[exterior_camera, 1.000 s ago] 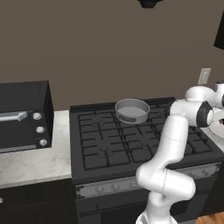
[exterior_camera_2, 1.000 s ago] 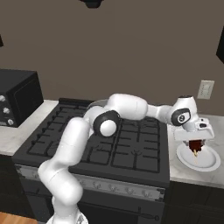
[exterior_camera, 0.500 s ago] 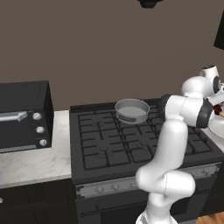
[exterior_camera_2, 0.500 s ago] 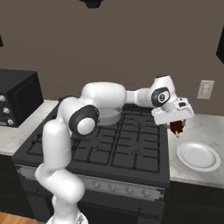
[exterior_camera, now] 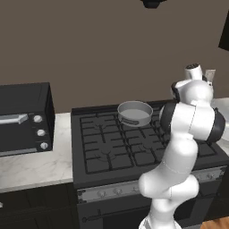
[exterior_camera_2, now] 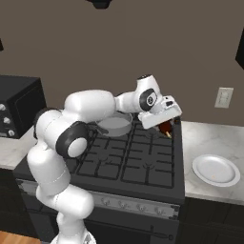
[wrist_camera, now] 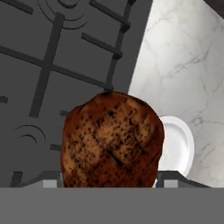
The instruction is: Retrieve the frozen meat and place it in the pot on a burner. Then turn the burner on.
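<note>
The frozen meat point(exterior_camera_2: 167, 129), a reddish-brown drumstick with a pale tip, hangs in my gripper point(exterior_camera_2: 164, 123), which is shut on it above the stove's back right corner. From the hand view the meat point(wrist_camera: 111, 140) covers the fingertips, with black grate bars and a burner point(wrist_camera: 27, 136) below it. The grey pot point(exterior_camera_2: 114, 124) sits on the back middle burner, to the left of the gripper and apart from it. In the left base view the pot point(exterior_camera: 135, 112) shows with its dark handle pointing forward.
A white plate point(exterior_camera_2: 216, 170) lies on the marble counter point(exterior_camera_2: 205, 138) right of the stove, and it also appears beside the meat as the plate point(wrist_camera: 177, 142). A black toaster oven point(exterior_camera: 22, 118) stands on the left counter. Knobs point(exterior_camera: 109, 192) line the stove's front.
The arm has swung left with the meat, from over the white plate on the right counter to above the stove's back right corner. The pot has stayed put.
</note>
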Robot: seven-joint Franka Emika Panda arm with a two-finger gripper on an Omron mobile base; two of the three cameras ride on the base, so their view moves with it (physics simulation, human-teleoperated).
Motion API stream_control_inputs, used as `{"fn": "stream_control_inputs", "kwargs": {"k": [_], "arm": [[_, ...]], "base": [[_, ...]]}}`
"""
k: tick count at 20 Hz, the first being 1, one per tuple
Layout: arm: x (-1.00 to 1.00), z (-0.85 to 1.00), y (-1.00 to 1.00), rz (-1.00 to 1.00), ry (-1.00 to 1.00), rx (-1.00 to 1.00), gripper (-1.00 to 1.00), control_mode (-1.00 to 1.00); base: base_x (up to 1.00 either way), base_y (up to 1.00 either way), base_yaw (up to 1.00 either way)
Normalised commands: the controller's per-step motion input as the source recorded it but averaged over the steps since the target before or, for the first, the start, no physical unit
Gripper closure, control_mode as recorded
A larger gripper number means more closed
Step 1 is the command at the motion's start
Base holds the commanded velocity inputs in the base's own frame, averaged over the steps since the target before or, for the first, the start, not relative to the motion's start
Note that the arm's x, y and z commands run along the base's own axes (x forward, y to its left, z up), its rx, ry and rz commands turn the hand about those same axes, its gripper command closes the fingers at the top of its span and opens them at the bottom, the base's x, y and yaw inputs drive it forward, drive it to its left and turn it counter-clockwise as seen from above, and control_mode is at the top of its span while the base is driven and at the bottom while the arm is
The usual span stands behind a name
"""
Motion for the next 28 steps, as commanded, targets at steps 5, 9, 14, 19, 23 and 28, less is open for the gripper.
{"fn": "stream_control_inputs", "kwargs": {"k": [5,9,14,19,23,28], "arm": [[0.42,0.14,0.66,0.26,0.0,0.1,1.0,-1.0],[0.55,0.26,0.56,0.25,0.03,0.17,1.0,-1.0],[0.38,0.24,0.35,0.26,0.1,0.16,1.0,-1.0],[0.2,0.0,0.45,0.34,0.15,0.05,1.0,-1.0],[0.02,-0.01,0.31,0.39,0.03,0.0,1.0,-1.0],[0.13,-0.1,0.42,0.21,0.0,0.0,1.0,-1.0]], "base": [[0.0,0.0,0.0],[0.0,0.0,0.0],[0.0,0.0,0.0],[0.0,0.0,0.0],[0.0,0.0,0.0],[0.0,0.0,0.0]]}}
